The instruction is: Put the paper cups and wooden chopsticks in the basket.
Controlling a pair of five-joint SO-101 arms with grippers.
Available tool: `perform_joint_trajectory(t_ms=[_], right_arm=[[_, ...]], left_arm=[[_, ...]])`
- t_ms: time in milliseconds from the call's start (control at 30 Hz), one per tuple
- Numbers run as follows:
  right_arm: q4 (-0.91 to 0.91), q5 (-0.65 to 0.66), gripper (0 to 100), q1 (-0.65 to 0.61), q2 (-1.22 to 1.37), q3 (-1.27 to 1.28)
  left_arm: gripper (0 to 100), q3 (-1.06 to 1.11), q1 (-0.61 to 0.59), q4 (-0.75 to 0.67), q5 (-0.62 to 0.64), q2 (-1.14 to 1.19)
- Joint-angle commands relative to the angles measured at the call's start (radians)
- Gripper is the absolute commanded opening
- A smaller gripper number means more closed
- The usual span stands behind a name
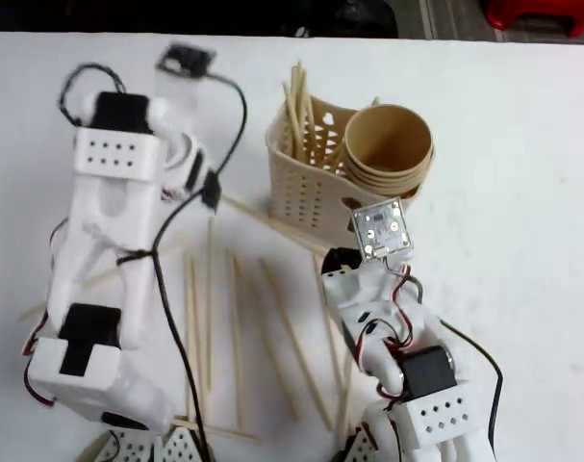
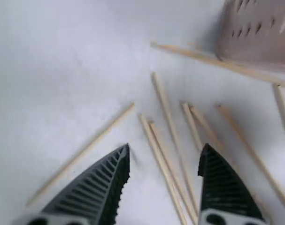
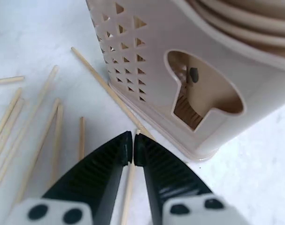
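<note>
Left claw (image 2: pixel 165 149) spread wide above wooden chopsticks (image 2: pixel 162 163) scattered across white table (image 2: pixel 62 56); right claw (image 3: pixel 133 137), pinched closed, sits just beside basket (image 3: pixel 147 61) holding stacked paper cups (image 1: pixel 393 144).

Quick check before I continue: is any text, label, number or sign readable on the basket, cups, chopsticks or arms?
None can be read.
The basket, the paper cups and the chopsticks are plain, with no print.
The small square board on the right arm's wrist shows nothing legible; any marking there is too small to read.

White table (image 1: pixel 522 241), basket (image 1: pixel 296 192) standing, loose wooden chopsticks (image 1: pixel 236 327) scattered
</note>
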Motion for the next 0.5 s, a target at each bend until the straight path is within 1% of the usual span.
perform_joint_trajectory(t_ms=[0,233,467], right_arm=[[0.001,0.011,1.8,0.010,-0.015,-0.008],[0.001,0.011,1.8,0.010,-0.015,-0.008],[0.001,0.011,1.8,0.010,-0.015,-0.008]], left_arm=[[24,0.238,-0.008,-0.118,-0.011,-0.019],[24,0.560,-0.008,-0.338,-0.011,-0.021],[24,0.743,-0.008,-0.457,-0.011,-0.021]])
